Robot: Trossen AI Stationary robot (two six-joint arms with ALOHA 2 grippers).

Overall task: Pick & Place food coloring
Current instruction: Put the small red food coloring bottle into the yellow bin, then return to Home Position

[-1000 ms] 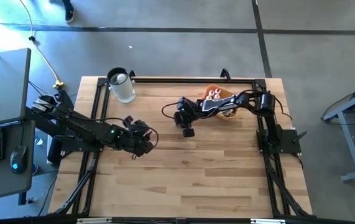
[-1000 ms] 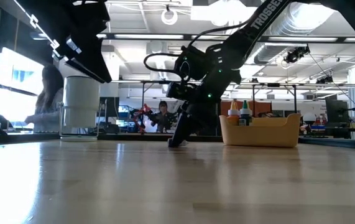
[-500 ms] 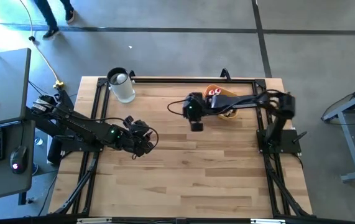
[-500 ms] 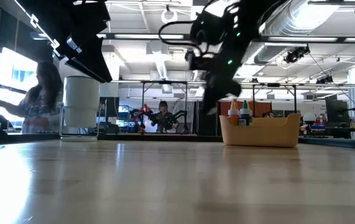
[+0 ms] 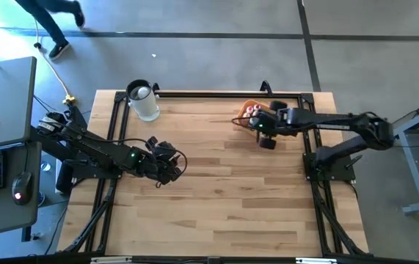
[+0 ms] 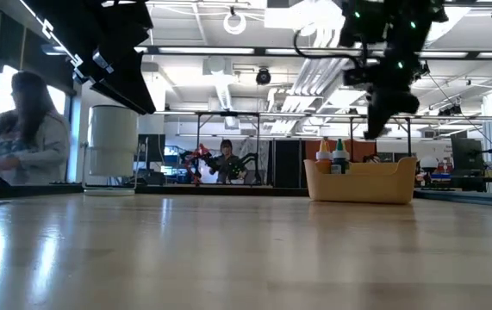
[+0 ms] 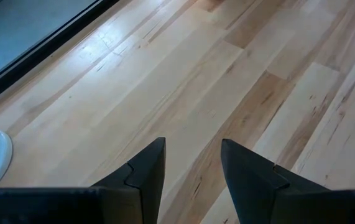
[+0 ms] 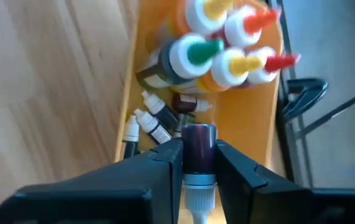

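A: Right end effector (image 8: 193,163) status?
B: Clamped on a dark, white-capped food coloring vial (image 8: 199,149) above the glossy orange tray (image 8: 270,118).
A: Left end effector (image 7: 193,163)?
B: Fingers apart, over the wood-grain bench (image 7: 227,81).

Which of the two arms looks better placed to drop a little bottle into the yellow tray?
The right: its claw already grips a dark bottle above the tray. The left claw is empty, far off.

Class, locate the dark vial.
The right pincer holds the dark vial directly above the orange tray, beside the capped bottles.
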